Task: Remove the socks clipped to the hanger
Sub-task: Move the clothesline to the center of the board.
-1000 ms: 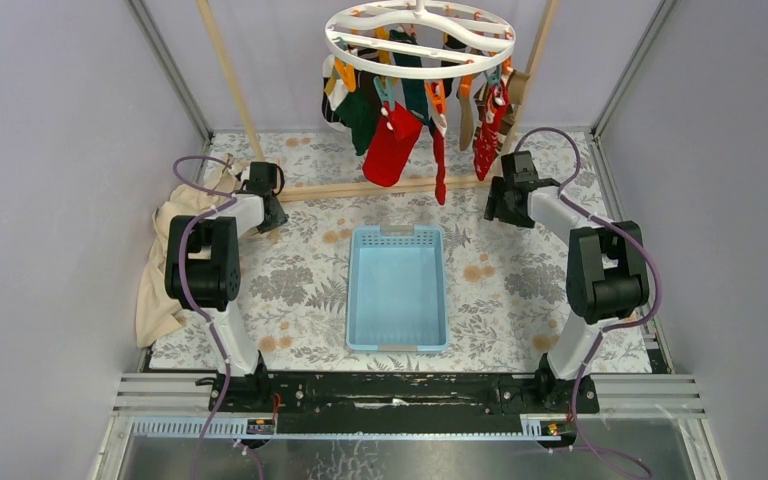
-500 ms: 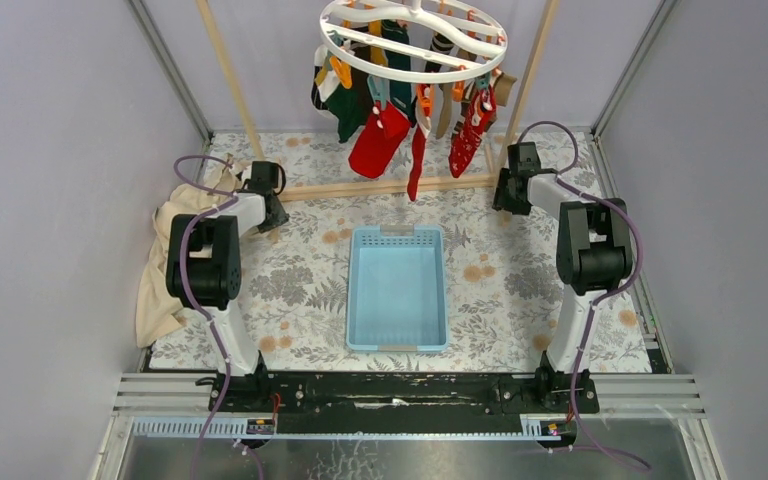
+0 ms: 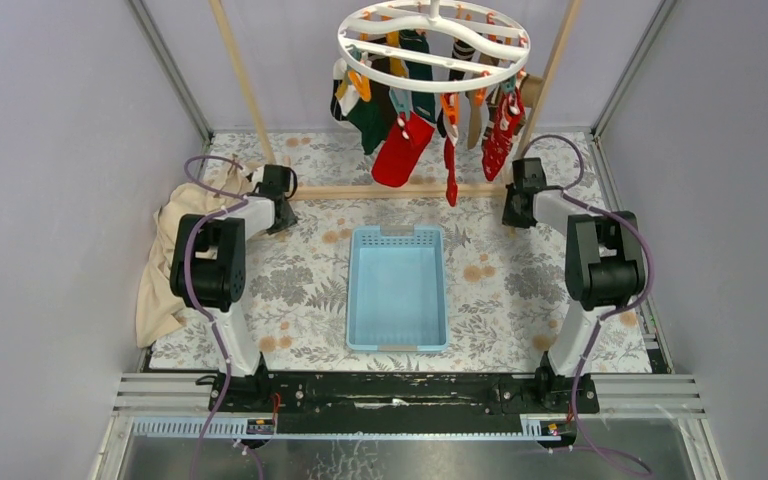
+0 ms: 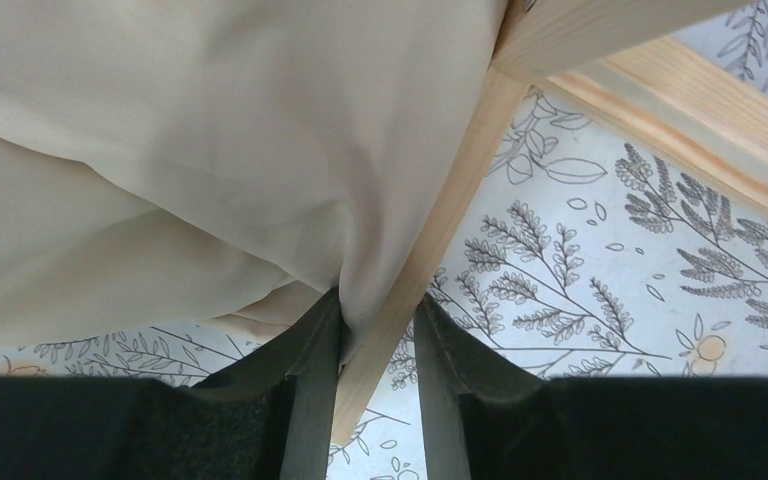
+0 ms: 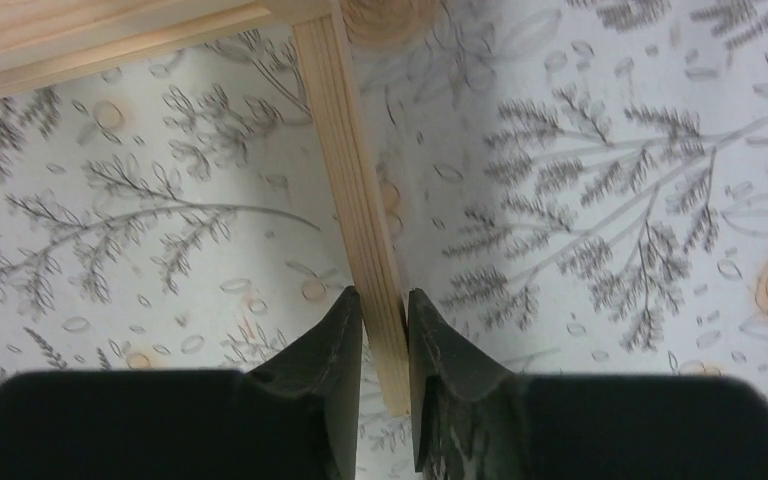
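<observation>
My left fingers are clamped on one foot of the wooden rack, with some beige cloth pinched in too. My right fingers are gripping its other foot. The socks hang clipped to the hanger, above the rack's crossbar.

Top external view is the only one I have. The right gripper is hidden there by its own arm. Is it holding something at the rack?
Observer: Yes. In the right wrist view the right gripper is closed on the rack's right foot, with one finger on each side of the wood.
Operator: And the left gripper, does it hold only wood?
Observer: No. The left gripper clamps the rack's left foot, and a fold of the beige cloth seems caught between one finger and the wood.
</observation>
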Motion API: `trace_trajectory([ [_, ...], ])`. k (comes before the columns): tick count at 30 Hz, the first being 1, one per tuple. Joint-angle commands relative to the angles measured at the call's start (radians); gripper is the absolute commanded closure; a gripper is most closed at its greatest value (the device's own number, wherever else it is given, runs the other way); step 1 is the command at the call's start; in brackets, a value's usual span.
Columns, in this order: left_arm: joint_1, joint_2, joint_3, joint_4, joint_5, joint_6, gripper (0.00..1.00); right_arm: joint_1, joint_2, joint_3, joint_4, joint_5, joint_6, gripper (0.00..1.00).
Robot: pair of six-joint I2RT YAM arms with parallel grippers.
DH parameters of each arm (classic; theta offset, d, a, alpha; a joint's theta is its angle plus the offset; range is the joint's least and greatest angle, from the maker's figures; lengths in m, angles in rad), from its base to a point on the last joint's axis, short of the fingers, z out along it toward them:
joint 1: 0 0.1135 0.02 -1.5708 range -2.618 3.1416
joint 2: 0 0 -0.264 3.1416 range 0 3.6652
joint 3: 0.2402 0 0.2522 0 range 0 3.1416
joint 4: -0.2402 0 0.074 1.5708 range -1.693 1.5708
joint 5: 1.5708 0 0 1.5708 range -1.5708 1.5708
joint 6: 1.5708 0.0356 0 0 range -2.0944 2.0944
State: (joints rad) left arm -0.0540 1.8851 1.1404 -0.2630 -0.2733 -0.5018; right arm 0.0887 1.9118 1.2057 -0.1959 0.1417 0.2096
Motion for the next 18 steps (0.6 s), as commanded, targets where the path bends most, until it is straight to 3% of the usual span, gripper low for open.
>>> trace_trajectory([
  [1,-0.041,-0.031,-0.07,0.02,0.04,-0.046,0.62,0.0,-0.099,-0.077,-0.023,0.029,0.065,0.94],
  [18,-0.108,-0.209,-0.33,0.091,0.037,-0.121,0.62,-0.001,-0.321,-0.3,-0.014,0.041,0.116,0.94],
])
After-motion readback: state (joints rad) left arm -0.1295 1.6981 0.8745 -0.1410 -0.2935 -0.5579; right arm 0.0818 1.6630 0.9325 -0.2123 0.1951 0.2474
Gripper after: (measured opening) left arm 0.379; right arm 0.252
